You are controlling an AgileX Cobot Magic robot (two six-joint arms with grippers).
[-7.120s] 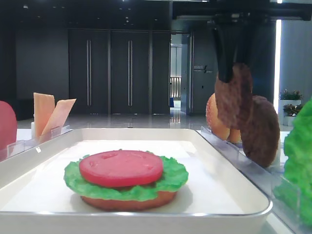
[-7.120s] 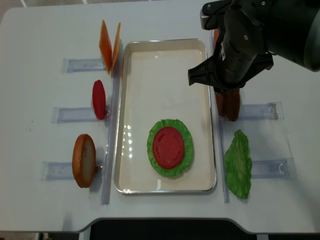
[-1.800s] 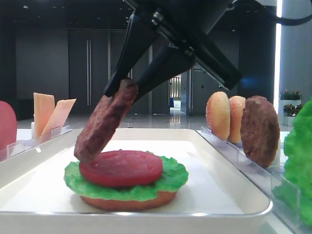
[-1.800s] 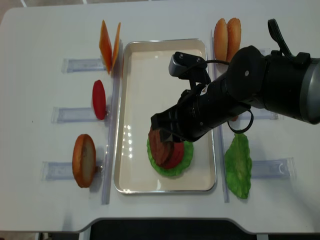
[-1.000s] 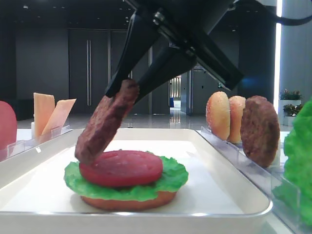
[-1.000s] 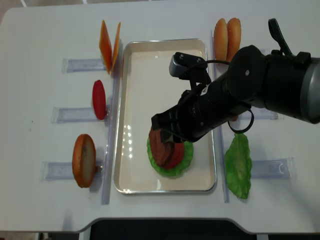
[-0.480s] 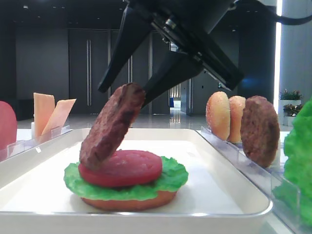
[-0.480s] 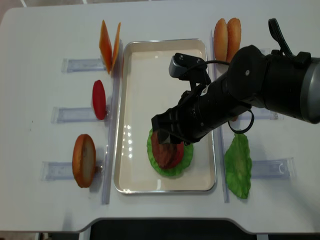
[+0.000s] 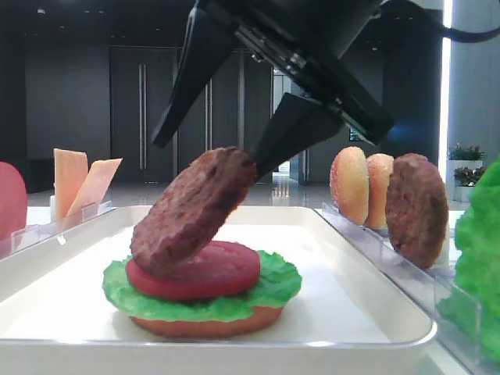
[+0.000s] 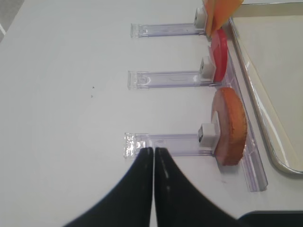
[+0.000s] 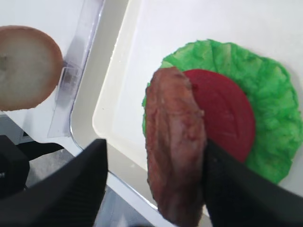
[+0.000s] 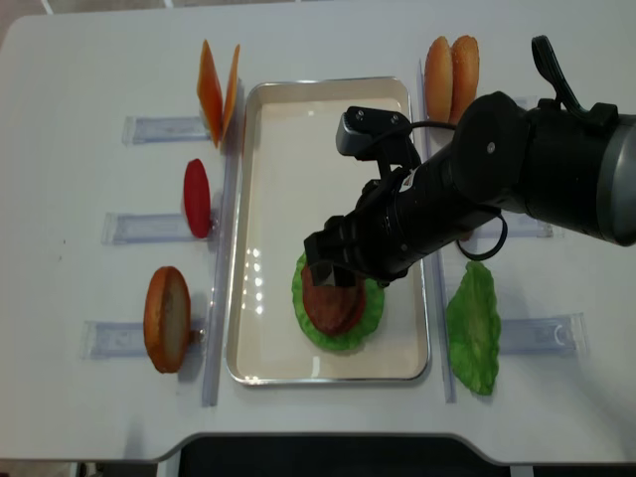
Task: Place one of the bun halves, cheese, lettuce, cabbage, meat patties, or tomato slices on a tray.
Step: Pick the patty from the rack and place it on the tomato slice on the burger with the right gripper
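Patty: tilted, lower edge resting on tomato over lettuce, at tray 6 o'clock; judged mid-release.
Right gripper: jaws spread, straddling the patty's top; contact unclear.
Left gripper: pressed together, idle beside bun.

No legible text, label, brand, number or sign anywhere in these views.
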